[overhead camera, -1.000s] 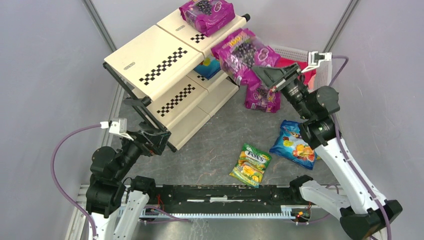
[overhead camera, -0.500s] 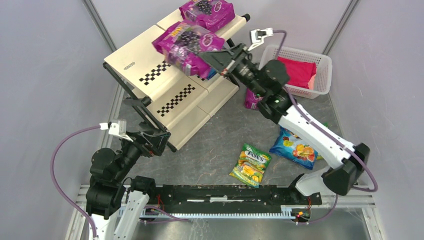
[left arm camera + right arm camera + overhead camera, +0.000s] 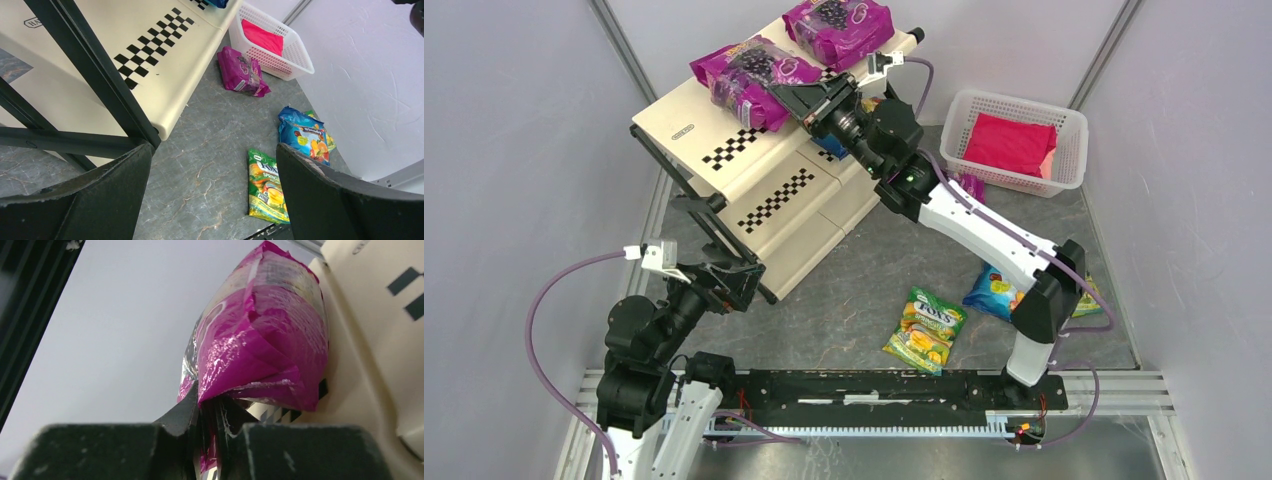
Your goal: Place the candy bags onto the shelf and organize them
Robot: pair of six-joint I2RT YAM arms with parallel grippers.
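The cream shelf stands at the back left. My right gripper is shut on the seam of a magenta candy bag, which lies over the left panel of the top tier; the wrist view shows the bag pinched at my right gripper, against the checkered panel. A second magenta bag rests on the top tier's right panel. A third magenta bag lies on the floor by the basket. A green-yellow bag and a blue bag lie on the floor. My left gripper hangs open and empty at the shelf's near leg.
A white perforated basket at the back right holds a plain pink-red bundle. The shelf's black frame stands close before the left fingers. The right arm stretches diagonally across the floor. Grey walls close in on both sides.
The right arm has swung left with the magenta bag, from beside the basket to over the shelf's top tier. The left arm has not moved.
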